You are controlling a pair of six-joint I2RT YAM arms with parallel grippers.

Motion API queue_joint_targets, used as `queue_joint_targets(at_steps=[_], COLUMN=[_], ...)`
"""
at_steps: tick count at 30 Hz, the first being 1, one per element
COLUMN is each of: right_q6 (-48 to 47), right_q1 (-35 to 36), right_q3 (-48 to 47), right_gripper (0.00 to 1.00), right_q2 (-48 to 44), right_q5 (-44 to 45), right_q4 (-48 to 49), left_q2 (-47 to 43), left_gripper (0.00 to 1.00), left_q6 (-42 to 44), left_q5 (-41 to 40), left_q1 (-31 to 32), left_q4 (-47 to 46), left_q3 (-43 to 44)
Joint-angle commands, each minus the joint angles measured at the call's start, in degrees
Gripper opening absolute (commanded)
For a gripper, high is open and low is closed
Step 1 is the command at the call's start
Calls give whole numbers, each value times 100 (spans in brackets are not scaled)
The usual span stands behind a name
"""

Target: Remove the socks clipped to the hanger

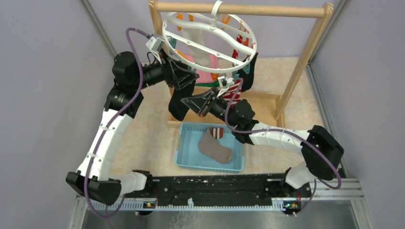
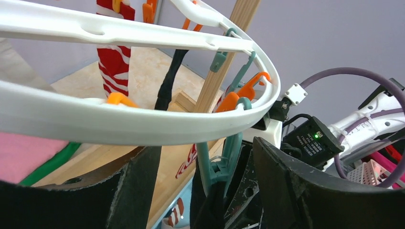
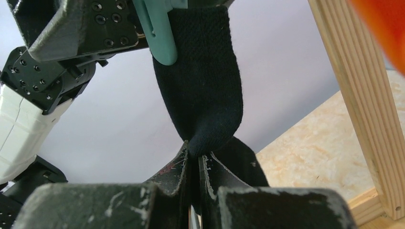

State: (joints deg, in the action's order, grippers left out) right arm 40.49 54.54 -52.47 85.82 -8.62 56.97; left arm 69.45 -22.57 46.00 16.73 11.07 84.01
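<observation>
A white plastic ring hanger (image 2: 143, 126) with curved crossbars hangs by its hook from the top bar of a light wooden rack (image 1: 239, 8), tilted, with small orange and teal clips spaced around its rim. On the near left side of the ring, 1 long black sock (image 3: 200, 86) dangles from a teal plastic clip (image 3: 157, 33) that bites its upper edge.

The right pincer (image 3: 196, 167) is pinched tight on the middle of that black sock, its 2 dark fingers pressed together with the fabric squeezed between them. The left pincer (image 2: 207, 200) is up at the rim, fingers spread with the teal clip standing in the gap between them. The left wrist view shows daylight between one finger and the clip; on the other side I cannot tell whether there is contact.

Farther round the ring a red-and-white striped sock (image 2: 114, 62) hangs from an orange clip, and a second black sock (image 2: 169, 81) hangs beyond it. A folded pink cloth with a green edge (image 2: 24, 152) lies beneath the ring.

In front of the rack, on the pale speckled surface (image 1: 143, 138), sits a light blue plastic basket (image 1: 182, 143). Inside it lies 1 grey sock with a brown-and-white striped cuff (image 1: 215, 148), flat and free of any clip.
</observation>
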Motion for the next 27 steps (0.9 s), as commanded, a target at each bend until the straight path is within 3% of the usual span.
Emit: queue_joint_targets(at_steps=[1,5,10,17,27], right_q6=[-85,-85,-82,-170,-925], right_q1=[91,92,92,91,91], right_q3=[-357,-357,-259,-77,1329], right_gripper=[0,0,0,0,0], right_q2=[107,145,96,-66,-1188], right_q5=[27,36,61,66,288], right_q4=[46,50,69,-72,-1297], left_q2=[68,150,106,44,-24], left_gripper=[76,63,34,1,0], left_q6=[136,141,267,323,229], left_q5=[-279,-339,-571,-751,-704], left_q1=[190,223,225,225,225], left_q4=[-268,-244,-198,-192,-193], left_q3=[173,306,379,358,392])
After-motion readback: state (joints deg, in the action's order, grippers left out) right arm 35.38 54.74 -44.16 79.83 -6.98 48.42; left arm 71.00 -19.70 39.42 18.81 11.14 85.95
